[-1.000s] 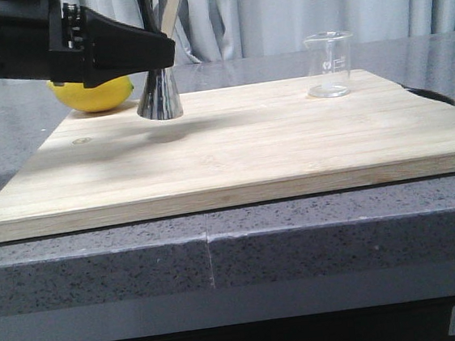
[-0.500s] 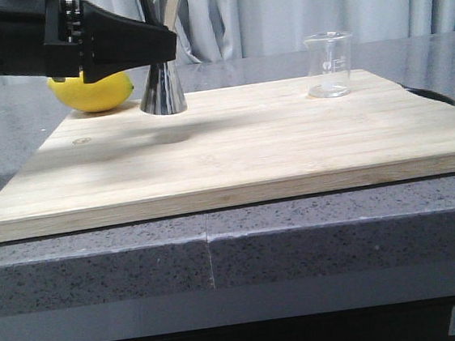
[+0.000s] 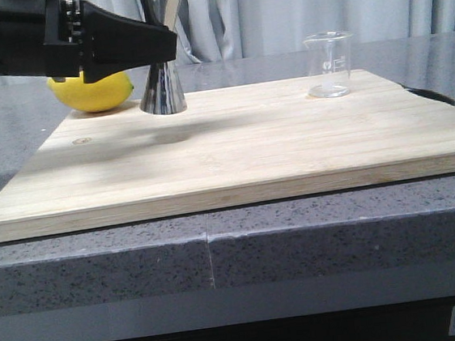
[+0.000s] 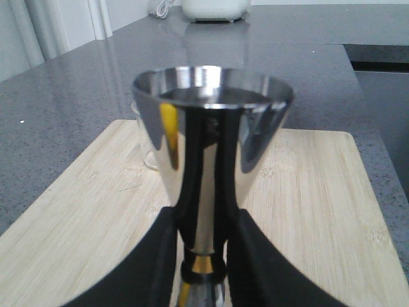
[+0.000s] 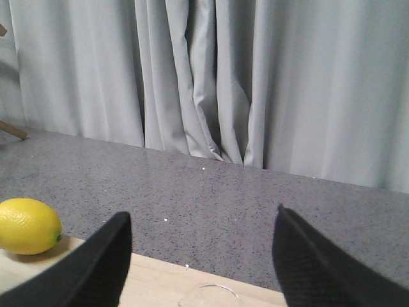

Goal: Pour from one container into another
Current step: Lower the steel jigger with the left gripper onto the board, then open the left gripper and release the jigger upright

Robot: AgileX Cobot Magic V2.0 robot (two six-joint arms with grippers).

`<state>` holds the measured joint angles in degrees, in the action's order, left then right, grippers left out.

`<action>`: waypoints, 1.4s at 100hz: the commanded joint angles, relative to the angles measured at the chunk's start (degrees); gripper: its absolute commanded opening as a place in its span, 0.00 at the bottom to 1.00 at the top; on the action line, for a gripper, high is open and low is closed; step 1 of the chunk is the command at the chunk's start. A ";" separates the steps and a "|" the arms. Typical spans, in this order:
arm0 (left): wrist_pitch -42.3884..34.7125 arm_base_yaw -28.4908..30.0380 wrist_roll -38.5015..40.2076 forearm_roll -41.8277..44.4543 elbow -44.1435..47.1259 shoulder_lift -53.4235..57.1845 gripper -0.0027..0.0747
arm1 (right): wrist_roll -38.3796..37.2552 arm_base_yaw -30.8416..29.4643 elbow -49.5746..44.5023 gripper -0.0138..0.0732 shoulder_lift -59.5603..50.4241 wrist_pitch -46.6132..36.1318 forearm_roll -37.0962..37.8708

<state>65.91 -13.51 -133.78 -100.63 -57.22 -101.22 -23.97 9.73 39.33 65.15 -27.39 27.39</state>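
On the grey bench (image 3: 99, 265) lies the wooden board (image 3: 233, 149). Your left hand (image 3: 161, 45) holds the steel jigger (image 3: 162, 92) at its waist, near 11 o'clock on the board, just lifted, I judge. The glass beaker (image 3: 330, 64) stands near 1 o'clock. Your right hand (image 5: 198, 256), spread wide, must next grasp the beaker to pour.

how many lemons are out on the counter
1: a lemon sits at the wooden board's far left corner, behind the left gripper. Others could be hidden behind that arm.
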 commanded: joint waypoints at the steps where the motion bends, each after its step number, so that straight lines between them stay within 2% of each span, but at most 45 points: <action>1: 6.12 0.11 0.59 -5.45 -1.73 0.88 0.15 | -0.05 -0.09 1.38 0.65 -1.66 -3.78 -0.34; 50: 6.83 0.11 1.99 -5.45 -7.81 -2.17 0.15 | -0.05 -0.09 1.38 0.65 -1.66 -3.78 -0.34; 140: 6.83 0.11 3.17 -5.45 -7.83 -5.05 0.15 | -0.05 -0.09 1.38 0.65 -1.66 -3.78 -0.34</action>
<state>66.00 -13.51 -131.35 -100.90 -63.41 -108.22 -24.10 9.73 39.33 65.15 -27.39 27.39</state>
